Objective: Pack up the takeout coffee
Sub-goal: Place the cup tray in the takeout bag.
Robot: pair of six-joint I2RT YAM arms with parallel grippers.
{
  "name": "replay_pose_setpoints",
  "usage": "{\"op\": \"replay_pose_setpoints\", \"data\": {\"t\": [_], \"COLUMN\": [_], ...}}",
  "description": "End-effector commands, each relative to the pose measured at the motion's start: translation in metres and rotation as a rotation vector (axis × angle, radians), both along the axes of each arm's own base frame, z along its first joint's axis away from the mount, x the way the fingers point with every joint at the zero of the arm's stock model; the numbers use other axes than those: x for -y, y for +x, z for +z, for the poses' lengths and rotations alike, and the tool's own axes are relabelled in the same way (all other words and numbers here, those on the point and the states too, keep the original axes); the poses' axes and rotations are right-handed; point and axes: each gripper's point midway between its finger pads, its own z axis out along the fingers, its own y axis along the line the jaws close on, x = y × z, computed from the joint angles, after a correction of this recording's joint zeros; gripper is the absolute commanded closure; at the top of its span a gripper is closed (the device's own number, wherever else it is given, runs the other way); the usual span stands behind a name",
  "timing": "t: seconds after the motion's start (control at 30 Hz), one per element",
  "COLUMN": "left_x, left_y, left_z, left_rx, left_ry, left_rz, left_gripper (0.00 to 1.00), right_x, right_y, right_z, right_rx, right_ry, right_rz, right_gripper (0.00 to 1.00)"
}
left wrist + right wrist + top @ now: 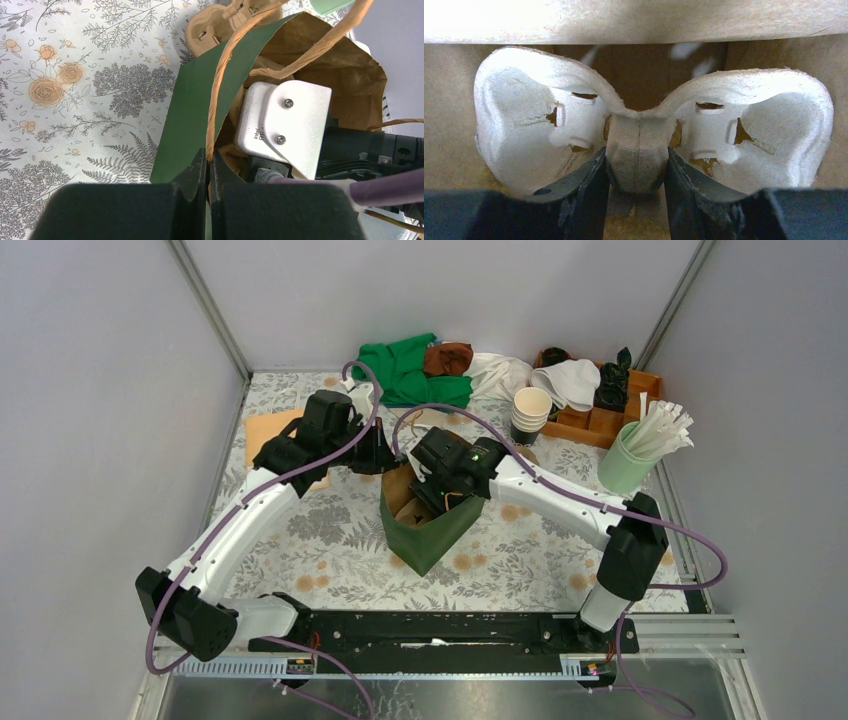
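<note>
Inside, the right gripper (635, 159) is clamped on the central post of a moulded-pulp cup carrier (524, 115), with one finger pressed against each side. The carrier is enclosed by the brown inner walls of a green paper bag (190, 110). The left gripper (207, 167) is closed tight on the bag's rim, where the twisted paper handle (220, 75) meets it. The bag is stood near the middle of the floral table (75, 100). A second pulp carrier (210, 30) is seen just beyond it. The takeout coffee cannot be made out in any view.
</note>
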Motion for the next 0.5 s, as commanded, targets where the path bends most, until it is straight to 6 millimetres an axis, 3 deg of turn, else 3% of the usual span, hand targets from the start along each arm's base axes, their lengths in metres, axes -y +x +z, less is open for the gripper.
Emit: {"op": "replay_pose_setpoints", "data": {"t": [0.0, 0.2, 0.47], "left_x": [0.003, 0.003, 0.001], "left_y": [0.004, 0.001, 0.002], "left_z": [0.034, 0.047, 0.042], "left_rx": [0.123, 0.177, 0.200], "left_ry": [-0.052, -0.061, -0.023], "left_rz": [-0.021, -0.039, -0.048], "left_gripper": [1.00, 1.00, 1.00], "right_x": [0.004, 0.001, 0.005], "right_y": [-0.013, -0.018, -0.025], "right_z": [0.002, -0.005, -0.016], "right_rx": [-0.029, -0.065, -0.103], "right_ry": [0.002, 0.002, -0.014], "right_rz": [0.029, 0.043, 0.041], "right_gripper": [0.59, 0.60, 0.60]}}
